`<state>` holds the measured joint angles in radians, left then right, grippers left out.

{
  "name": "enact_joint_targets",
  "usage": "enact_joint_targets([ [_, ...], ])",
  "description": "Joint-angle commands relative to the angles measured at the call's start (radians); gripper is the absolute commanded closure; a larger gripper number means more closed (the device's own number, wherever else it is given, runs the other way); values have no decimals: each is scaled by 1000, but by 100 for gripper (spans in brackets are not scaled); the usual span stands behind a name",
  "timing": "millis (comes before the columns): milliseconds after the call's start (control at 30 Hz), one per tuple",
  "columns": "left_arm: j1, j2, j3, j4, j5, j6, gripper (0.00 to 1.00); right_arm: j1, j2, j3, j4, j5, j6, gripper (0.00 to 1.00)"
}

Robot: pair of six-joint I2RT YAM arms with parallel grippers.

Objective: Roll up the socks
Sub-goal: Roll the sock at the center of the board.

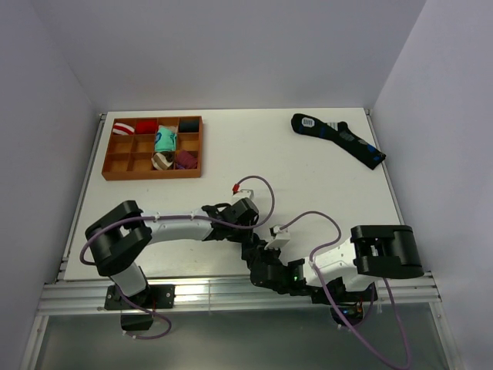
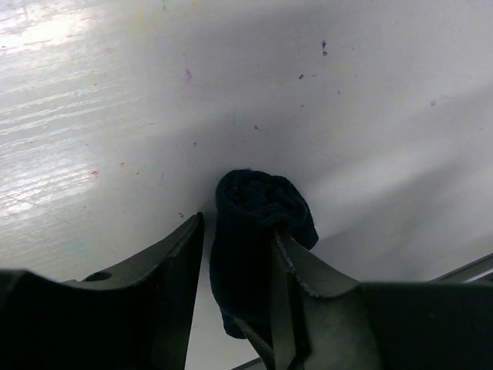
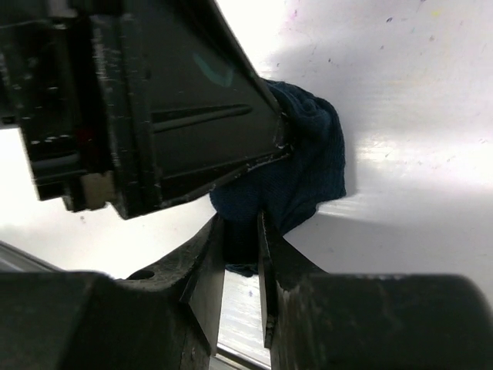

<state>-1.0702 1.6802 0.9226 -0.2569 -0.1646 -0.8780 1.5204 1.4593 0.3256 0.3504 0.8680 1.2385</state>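
The socks [image 2: 258,223] look already rolled into a tight navy bundle, lying on the counter [image 2: 115,108] near its near edge, about midway between left and right, so the step in hand seems to be securing the roll. The left tool [image 2: 239,227] stands part open astride it, gripping nothing, with one finger touching the fabric and the other just clear. The right tool [image 3: 240,223] is nearly closed, pinching a fold at the roll's edge, and by my judgement its next move calls for a firm pinch so the roll cannot unwind.
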Motion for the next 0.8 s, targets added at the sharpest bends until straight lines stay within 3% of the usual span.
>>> enact_joint_targets([
  [0, 10, -31, -39, -53, -36, -33, 56, -2, 56, -65, -140, -168, 59, 74],
  [767, 26, -185, -143, 31, -52, -78, 45, -15, 101, -88, -131, -218, 122, 76],
])
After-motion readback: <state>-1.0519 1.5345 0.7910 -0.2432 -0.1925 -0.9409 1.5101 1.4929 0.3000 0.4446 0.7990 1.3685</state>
